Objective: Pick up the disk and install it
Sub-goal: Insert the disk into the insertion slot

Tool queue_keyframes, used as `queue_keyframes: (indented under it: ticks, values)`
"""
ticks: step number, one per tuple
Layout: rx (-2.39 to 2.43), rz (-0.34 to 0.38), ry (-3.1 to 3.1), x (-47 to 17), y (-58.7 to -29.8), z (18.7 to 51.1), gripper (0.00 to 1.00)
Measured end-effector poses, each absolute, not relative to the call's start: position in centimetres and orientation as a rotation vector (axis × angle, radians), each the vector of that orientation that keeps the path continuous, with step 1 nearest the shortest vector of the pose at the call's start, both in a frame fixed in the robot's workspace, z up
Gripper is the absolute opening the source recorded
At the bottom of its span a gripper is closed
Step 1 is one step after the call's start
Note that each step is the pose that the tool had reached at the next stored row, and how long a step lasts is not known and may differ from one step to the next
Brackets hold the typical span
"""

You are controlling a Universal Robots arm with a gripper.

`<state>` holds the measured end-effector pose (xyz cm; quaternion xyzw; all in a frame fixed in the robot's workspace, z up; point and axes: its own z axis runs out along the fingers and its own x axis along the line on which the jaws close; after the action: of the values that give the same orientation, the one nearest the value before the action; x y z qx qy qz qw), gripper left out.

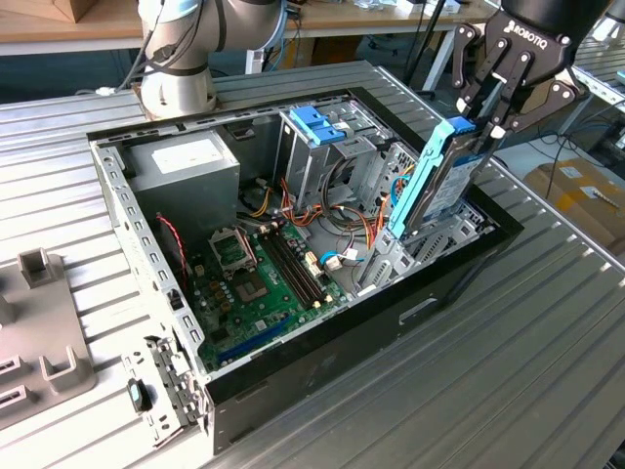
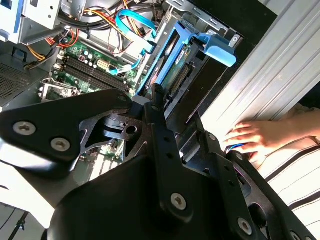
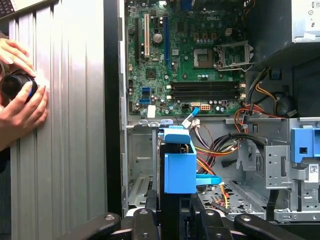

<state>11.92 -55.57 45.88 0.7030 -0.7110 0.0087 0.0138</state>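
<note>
The disk [image 1: 437, 186], a grey drive framed by a bright blue carrier, stands on edge and slightly tilted over the open computer case [image 1: 322, 337]. Its lower end reaches into the metal drive bay [image 1: 386, 264] at the exterior view's right end of the case. My gripper [image 1: 485, 125] is shut on the disk's upper end, its black fingers [image 1: 498, 93] clasping it from both sides. The blue carrier [image 3: 179, 167] shows in the first wrist view above the bay, and the disk [image 2: 179, 65] appears edge-on in the second wrist view past my gripper [image 2: 152, 107].
Inside the case lie a green motherboard [image 1: 256, 283], a grey metal box with a white sticker [image 1: 186, 161], loose coloured cables [image 1: 337, 210] and a drive cage with a bare blue bracket [image 1: 317, 124]. A person's hands [image 3: 20, 95] rest on the ribbed table beside the case. Grey fixtures [image 1: 39, 332] sit at the exterior view's left.
</note>
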Motion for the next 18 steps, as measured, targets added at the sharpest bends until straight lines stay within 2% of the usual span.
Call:
queue_keyframes:
  ticks: [18]
  values:
    - [2.189, 0.027, -2.214, 11.9, -55.6, 42.4, 0.35]
